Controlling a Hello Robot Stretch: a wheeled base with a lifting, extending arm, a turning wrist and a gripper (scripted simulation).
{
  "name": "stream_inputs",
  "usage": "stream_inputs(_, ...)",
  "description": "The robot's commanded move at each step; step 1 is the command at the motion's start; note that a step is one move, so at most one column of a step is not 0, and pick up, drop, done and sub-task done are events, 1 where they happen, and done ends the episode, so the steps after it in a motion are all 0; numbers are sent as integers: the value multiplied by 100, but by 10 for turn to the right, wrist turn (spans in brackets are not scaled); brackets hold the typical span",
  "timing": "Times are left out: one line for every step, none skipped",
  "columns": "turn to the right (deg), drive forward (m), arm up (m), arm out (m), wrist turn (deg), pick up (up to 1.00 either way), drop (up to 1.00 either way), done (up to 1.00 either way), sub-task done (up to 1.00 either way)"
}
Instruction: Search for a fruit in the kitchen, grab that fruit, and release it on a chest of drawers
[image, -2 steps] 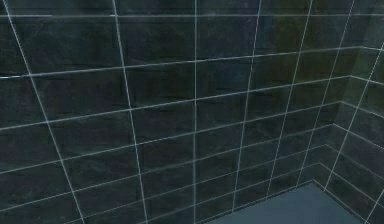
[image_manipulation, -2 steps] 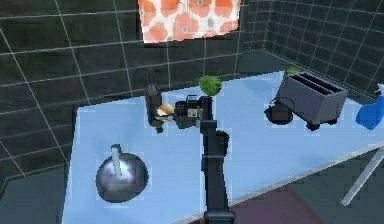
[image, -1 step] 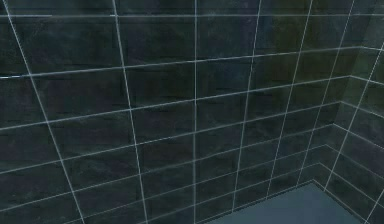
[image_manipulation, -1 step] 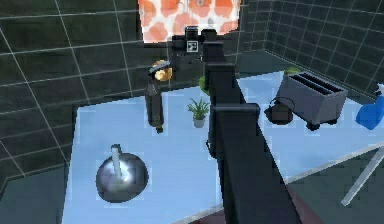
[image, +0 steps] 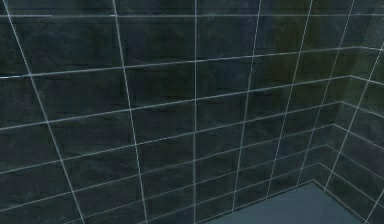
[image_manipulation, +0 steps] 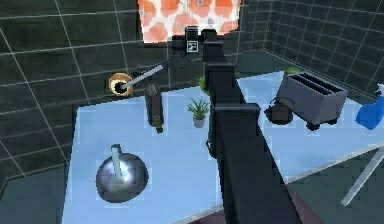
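Arm side view: round orange-rimmed blob (image_manipulation: 120, 86) with a dark middle sits at the table's (image_manipulation: 180, 160) far edge, against the dark tiled wall (image_manipulation: 60, 60). The gripper (image_manipulation: 140, 80) lies at its 2 o'clock, thin fingers (image_manipulation: 150, 74) pointing at it. Cannot tell the fingers' state, nor whether anything is held. Dark bottle (image_manipulation: 154, 105) upright at the blob's 4 o'clock, just beside. Small potted plant (image_manipulation: 199, 110) farther along at 4 o'clock, next to the arm (image_manipulation: 240, 140). Across the arm: dark kettle (image_manipulation: 277, 112), toaster (image_manipulation: 312, 97), blue spray bottle (image_manipulation: 375, 105). Metal dome-shaped thing (image_manipulation: 122, 178) at 6 o'clock, well apart. Orange-and-white patterned panel (image_manipulation: 190, 18) on the wall at 1 o'clock. Forward view: dark tiles (image: 150, 100), pale blue surface (image: 310, 205) at 5 o'clock.
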Motion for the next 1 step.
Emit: stream_inputs(0, 0, 0, 0, -450, 0, 0, 0, 0)
